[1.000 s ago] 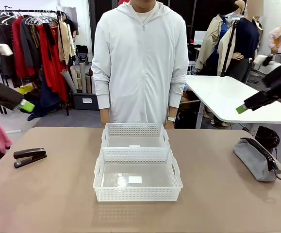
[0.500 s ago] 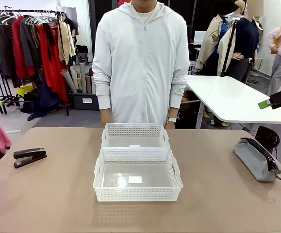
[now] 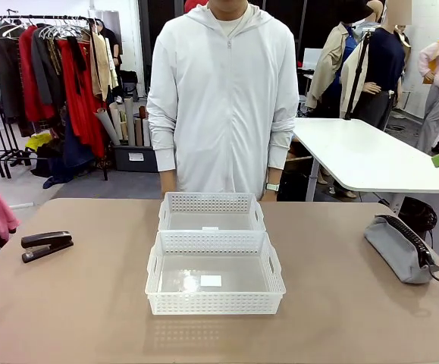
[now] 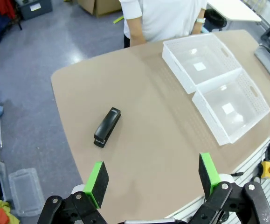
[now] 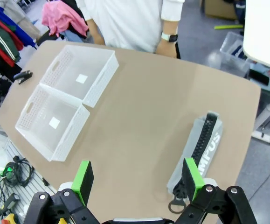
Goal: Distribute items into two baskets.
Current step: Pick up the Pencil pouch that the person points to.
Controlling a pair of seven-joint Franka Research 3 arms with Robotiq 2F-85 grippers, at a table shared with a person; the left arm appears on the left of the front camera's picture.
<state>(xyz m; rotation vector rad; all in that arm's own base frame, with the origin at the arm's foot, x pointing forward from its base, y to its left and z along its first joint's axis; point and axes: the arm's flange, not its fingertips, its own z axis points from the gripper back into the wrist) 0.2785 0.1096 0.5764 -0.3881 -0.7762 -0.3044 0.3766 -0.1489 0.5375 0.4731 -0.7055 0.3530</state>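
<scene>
Stapler (image 3: pixel 46 246) lies on the tabletop (image 3: pixel 90 303) at frame left, grey pouch (image 3: pixel 401 247) at right, white baskets (image 3: pixel 215 302) centred. Our left pincer (image 4: pixel 152 173) and right pincer (image 5: pixel 137 175) hang open above. Pinched off-centre, the soft pouch may sag and slip out.

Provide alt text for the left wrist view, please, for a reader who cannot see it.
The left gripper, black and open, hangs above a brown table where a black desk stapler lies. Two empty white lattice plastic baskets sit side by side, and a person in a white top stands at the table's edge.
</scene>
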